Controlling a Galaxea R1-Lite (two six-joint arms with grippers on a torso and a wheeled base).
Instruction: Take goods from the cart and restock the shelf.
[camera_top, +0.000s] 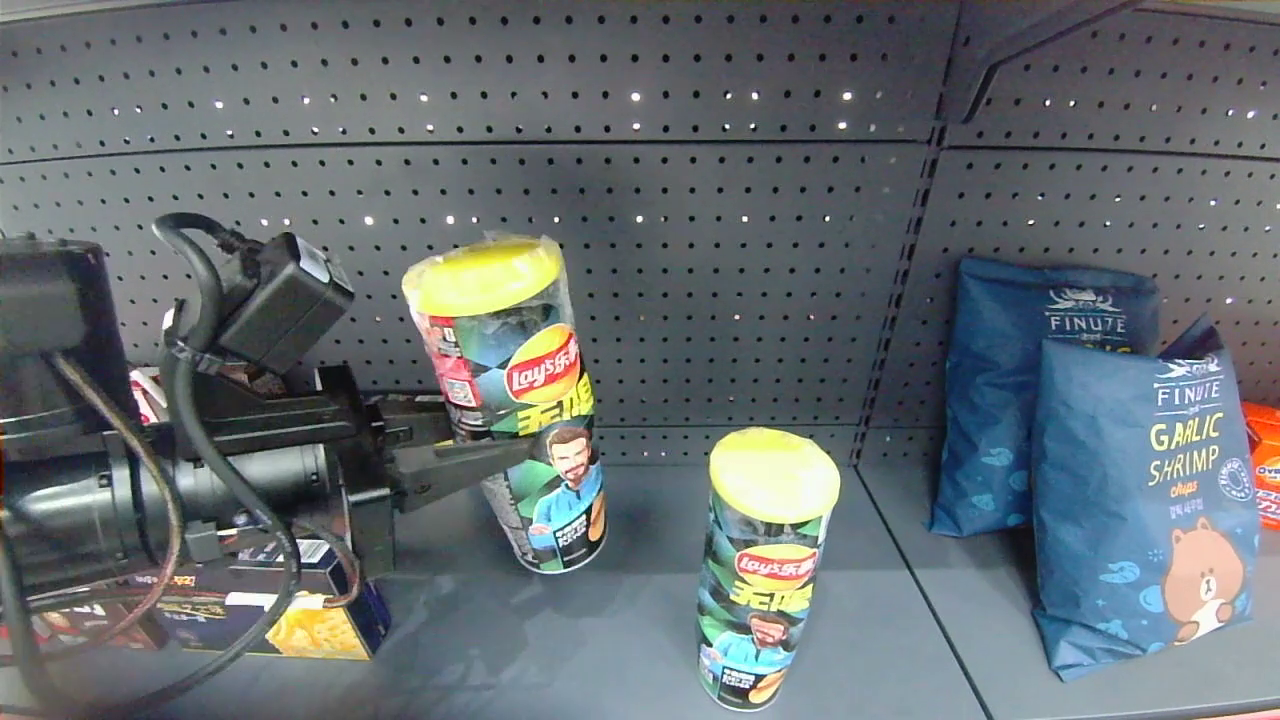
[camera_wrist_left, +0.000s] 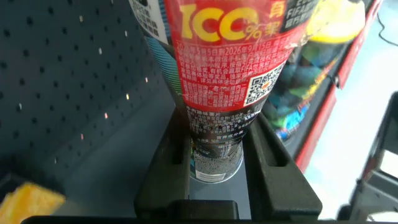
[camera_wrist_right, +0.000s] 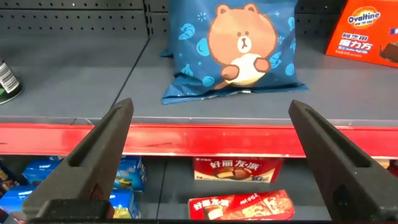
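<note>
While the left end effector (camera_top: 480, 448) is clamped around the lower half of a tall chip can (camera_top: 520, 330) with a yellow lid and a green, blue and red wrap, the can leans tilted over the grey shelf (camera_top: 620, 620), near a second, upright can (camera_top: 765, 570). The right end effector (camera_wrist_right: 211, 106), fingers spread apart, faces the shelf's red front edge before a blue snack bag (camera_wrist_right: 236, 50).

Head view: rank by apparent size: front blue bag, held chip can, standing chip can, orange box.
1. front blue bag
2. held chip can
3. standing chip can, near-tie, distance unclear
4. orange box, cropped at edge
</note>
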